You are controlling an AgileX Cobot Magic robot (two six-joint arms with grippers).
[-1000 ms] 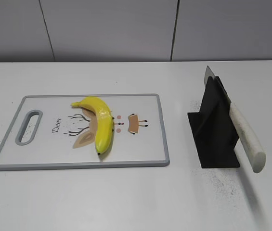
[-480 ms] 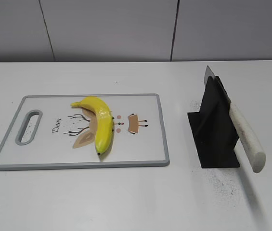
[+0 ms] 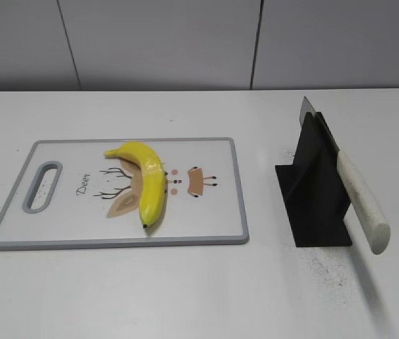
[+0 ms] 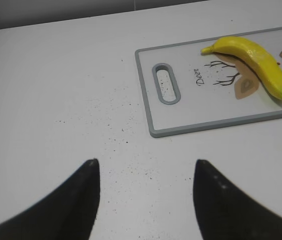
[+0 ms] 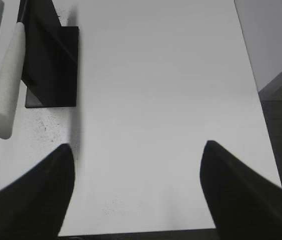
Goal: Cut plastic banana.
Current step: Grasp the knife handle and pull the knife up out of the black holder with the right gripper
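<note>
The plastic banana (image 3: 147,181) lies on the cutting board (image 3: 213,226), which sits on the left half of the white table (image 3: 185,296). The fruit curves from a tip near the board's far edge down toward its near edge, resting over the printed deer drawing. Toward the table's right edge a black stand (image 3: 312,191) holds a knife (image 3: 358,198), blade tucked in the stand, white handle slanting out toward the near edge.

Neither arm appears in the exterior view. The left pincer (image 4: 145,172) hovers above bare table in front of the board's near left corner, its 2 dark fingers (image 4: 78,200) spread apart with nothing between them. The right pincer (image 5: 137,152) hangs over the table's near right corner, apart from the stand, fingers (image 5: 36,197) likewise wide apart and empty.
</note>
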